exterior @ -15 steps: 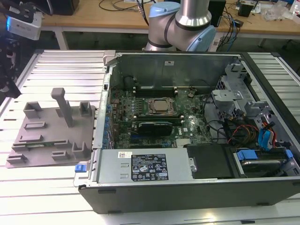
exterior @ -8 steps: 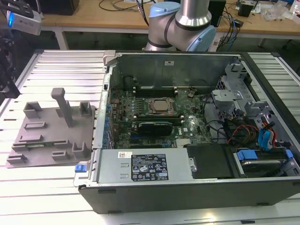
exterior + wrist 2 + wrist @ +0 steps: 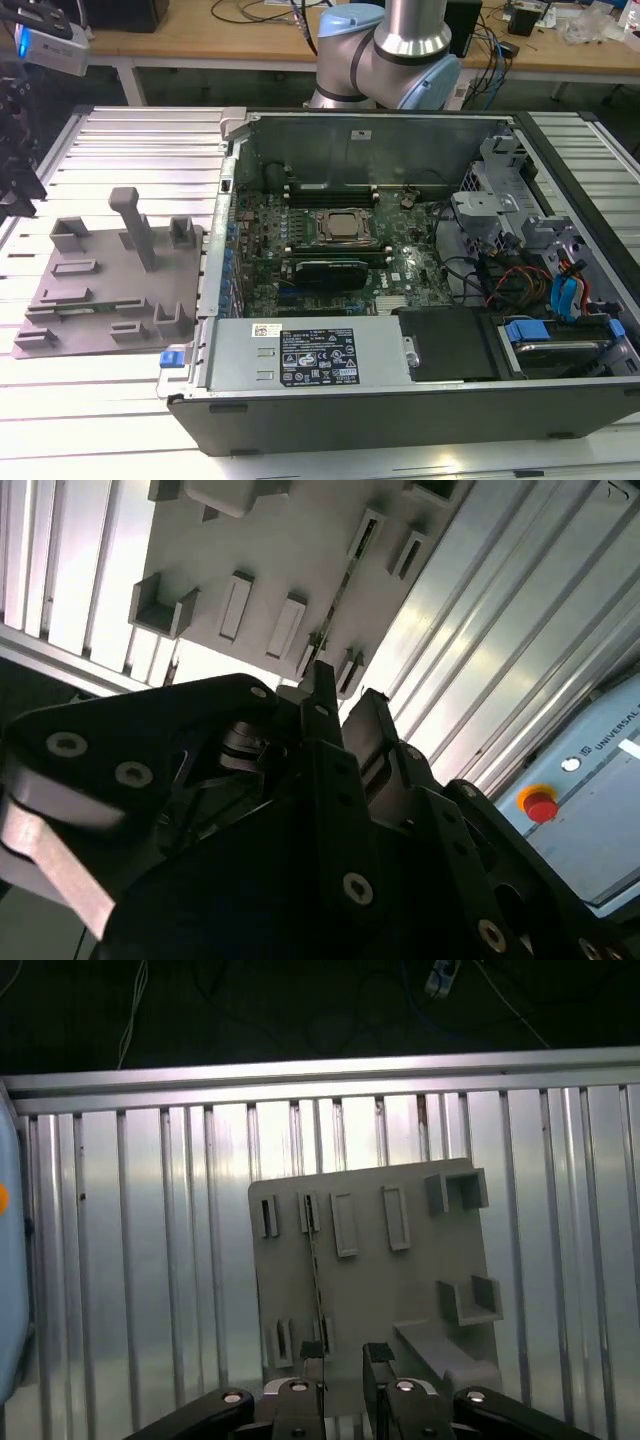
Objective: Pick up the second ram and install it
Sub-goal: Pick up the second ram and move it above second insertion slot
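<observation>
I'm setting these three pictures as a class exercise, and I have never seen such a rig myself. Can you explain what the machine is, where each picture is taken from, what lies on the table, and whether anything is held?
The machine is a robot arm ending in a two-fingered gripper. The exterior view comes from a camera off the arm. It shows an open computer case and a grey tray on a slatted metal table. Both wrist views come from cameras riding on the arm, and they look past the gripper at the tray. A thin memory board, the second ram, stands on edge in the tray. The gripper hovers above one end of it, open and holding nothing.
</observation>
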